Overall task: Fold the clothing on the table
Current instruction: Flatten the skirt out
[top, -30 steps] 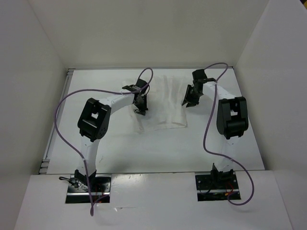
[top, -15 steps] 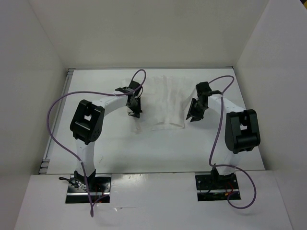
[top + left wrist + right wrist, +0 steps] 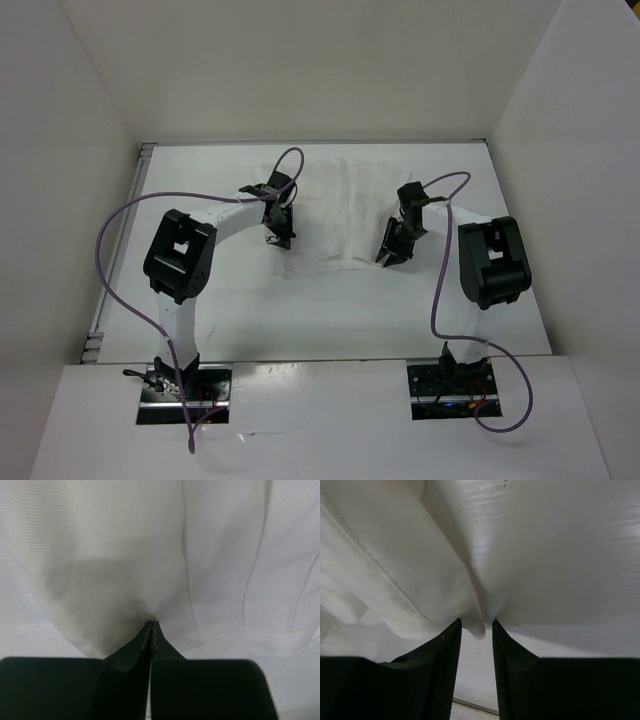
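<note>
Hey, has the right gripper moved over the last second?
Yes. The right gripper has drawn back toward its base, away from the far edge of the table.

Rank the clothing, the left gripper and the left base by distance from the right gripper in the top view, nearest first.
1. Clothing: at the right gripper's fingertips, mid-view.
2. Left gripper: across the clothing, at its left edge.
3. Left base: near-left corner, farthest.

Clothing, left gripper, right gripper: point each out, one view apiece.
clothing [image 3: 345,205], top external view, middle of the spread fabric.
left gripper [image 3: 152,624], left wrist view, where the closed fingertips meet.
right gripper [image 3: 476,624], right wrist view, midway between the two fingertips.
</note>
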`<state>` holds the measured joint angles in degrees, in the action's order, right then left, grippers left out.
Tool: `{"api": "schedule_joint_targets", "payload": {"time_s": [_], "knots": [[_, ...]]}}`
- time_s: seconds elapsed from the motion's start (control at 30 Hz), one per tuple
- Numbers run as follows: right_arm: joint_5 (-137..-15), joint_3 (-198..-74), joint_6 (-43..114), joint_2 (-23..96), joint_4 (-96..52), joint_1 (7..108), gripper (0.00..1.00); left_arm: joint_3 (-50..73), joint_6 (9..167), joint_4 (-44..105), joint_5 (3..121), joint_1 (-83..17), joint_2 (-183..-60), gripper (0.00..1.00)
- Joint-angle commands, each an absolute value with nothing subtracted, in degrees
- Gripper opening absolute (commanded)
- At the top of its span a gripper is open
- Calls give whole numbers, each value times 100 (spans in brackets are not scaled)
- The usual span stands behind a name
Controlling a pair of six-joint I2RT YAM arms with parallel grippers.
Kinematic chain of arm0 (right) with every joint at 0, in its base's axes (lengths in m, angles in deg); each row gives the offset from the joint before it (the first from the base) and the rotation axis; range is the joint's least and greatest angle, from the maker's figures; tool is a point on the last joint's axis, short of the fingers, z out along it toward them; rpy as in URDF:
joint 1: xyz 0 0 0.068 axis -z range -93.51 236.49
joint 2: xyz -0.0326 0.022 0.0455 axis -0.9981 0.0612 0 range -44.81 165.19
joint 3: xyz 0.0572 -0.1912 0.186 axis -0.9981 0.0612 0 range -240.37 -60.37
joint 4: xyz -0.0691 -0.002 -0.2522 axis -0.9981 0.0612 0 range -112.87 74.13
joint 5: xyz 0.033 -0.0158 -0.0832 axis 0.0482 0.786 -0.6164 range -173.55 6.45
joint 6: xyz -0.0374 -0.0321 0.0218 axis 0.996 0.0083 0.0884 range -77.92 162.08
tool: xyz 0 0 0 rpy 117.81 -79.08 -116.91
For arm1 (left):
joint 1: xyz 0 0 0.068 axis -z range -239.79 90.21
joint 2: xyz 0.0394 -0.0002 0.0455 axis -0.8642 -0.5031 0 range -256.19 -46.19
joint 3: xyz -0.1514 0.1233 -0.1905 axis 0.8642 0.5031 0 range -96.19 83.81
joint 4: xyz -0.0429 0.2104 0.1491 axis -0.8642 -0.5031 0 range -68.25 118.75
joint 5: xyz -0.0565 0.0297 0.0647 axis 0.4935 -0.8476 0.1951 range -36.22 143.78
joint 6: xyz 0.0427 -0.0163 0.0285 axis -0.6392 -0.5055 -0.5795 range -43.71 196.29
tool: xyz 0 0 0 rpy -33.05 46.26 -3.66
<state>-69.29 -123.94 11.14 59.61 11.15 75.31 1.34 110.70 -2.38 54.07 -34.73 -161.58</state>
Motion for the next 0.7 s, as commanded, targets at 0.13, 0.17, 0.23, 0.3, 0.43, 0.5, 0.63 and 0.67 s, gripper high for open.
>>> {"api": "schedule_joint_targets", "payload": {"time_s": [0.13,0.17,0.23,0.3,0.43,0.5,0.63,0.67], "knots": [[-6993,-12198,1044,6162,894,7384,37,190,10934,-131,5404,-3466,-15737,0],[-6993,-12137,1044,6163,842,7323,33,242,10986,-131,5404,-3466,-15737,0],[-6993,-12076,983,6215,658,7243,11,243,10986,-131,5404,-3466,-15667,0],[-7098,-12005,912,6215,456,7190,0,243,10986,-131,5404,-3466,-15527,0],[-8071,-12391,973,5778,1007,7190,0,295,10986,-271,5404,-3466,-15044,0],[-8828,-12707,1035,5496,1332,7190,0,356,10934,-333,5457,-3518,-14719,1],[-9366,-12972,1246,5047,1842,7190,0,672,10934,-482,5676,-3518,-14427,11],[-9296,-13050,1299,5047,1904,7190,0,769,10934,-421,5738,-3518,-14358,23]]}}
